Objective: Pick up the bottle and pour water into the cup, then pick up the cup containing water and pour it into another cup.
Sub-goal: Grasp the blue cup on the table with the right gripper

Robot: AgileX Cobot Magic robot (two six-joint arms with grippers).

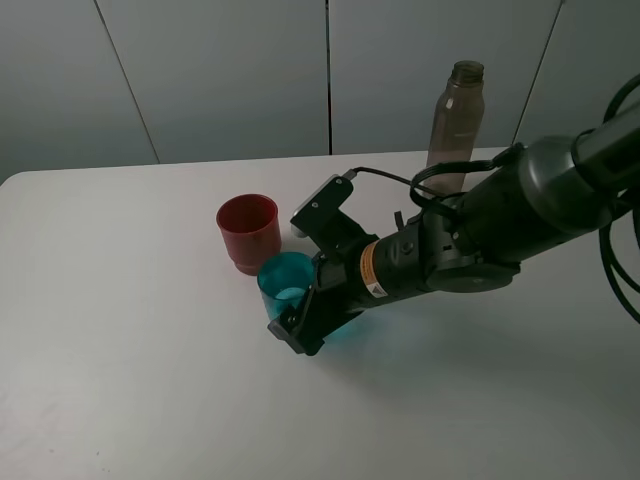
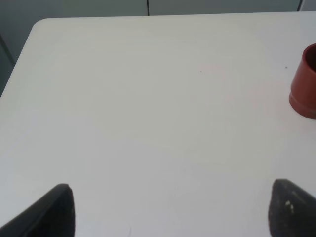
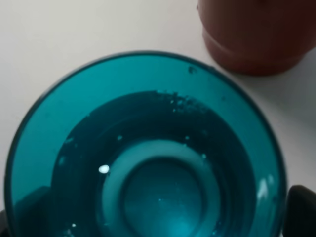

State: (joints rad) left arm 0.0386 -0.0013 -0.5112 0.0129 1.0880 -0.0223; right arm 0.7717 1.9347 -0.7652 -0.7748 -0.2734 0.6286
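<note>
Teal cup (image 1: 285, 278), water (image 3: 163, 187) inside, is pinched in my right gripper (image 1: 300, 318). Tilt carelessly (red cup (image 1: 247, 232) stands just upper-left) and water could slop onto the table (image 1: 120, 300).

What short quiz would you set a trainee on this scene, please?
1. True or false: the grey-brown bottle lies on its side.
2. What stands between the fingers of the right claw? A the bottle; B the teal tumbler; C the red cup.
3. In one word, what does the teal tumbler hold?
Key: 1 false, it stands upright at the back of the table. 2 B; the red cup stands close beside it, outside the claw. 3 water.
</note>
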